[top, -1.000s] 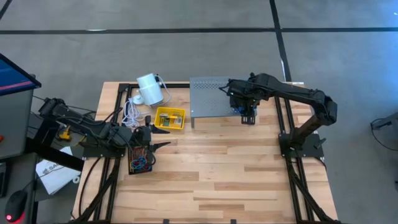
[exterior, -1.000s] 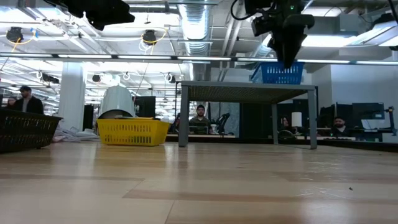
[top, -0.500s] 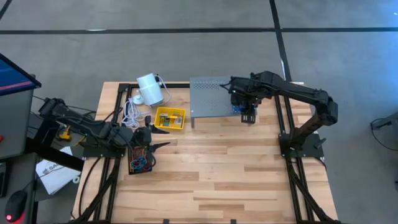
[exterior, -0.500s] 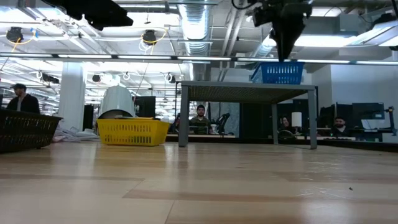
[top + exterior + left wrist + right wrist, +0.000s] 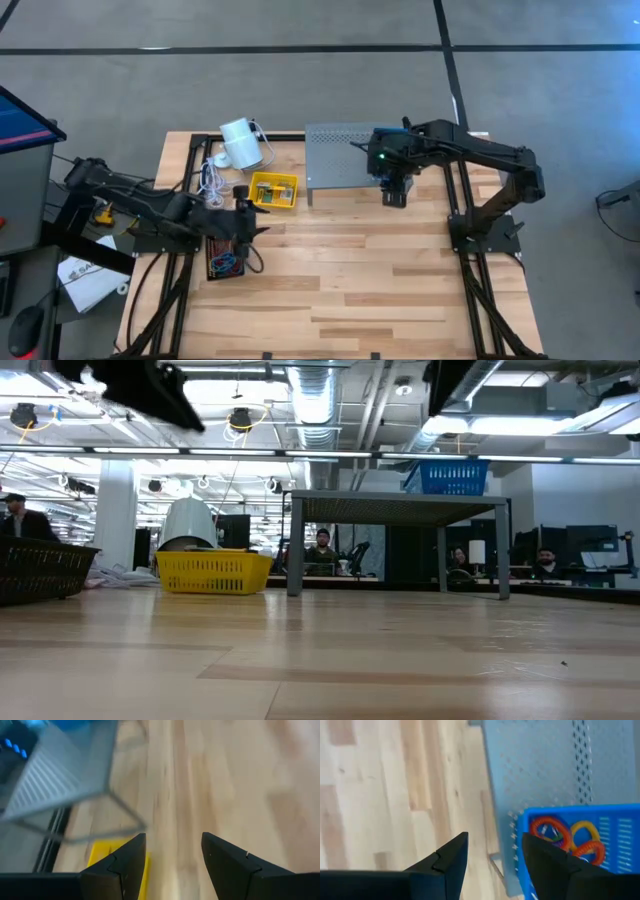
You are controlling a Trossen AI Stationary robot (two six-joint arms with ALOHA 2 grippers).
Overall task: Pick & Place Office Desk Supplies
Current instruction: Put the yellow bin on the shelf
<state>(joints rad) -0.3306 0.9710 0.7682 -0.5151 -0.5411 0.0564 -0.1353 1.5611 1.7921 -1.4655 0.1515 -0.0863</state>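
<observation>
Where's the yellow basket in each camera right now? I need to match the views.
High view: yellow basket on the table's left half, just left of the grey perforated shelf.
Low view: basket at left, on the wood, left of the shelf.
Left wrist view: a yellow patch by the shelf's thin legs.
Right wrist view: not in it.
Shared landmark: the shelf, also in the right wrist view.

Two dark jointed arms, each ending in blunt, wedge-shaped black fingers (image 5: pixel 125 865)
</observation>
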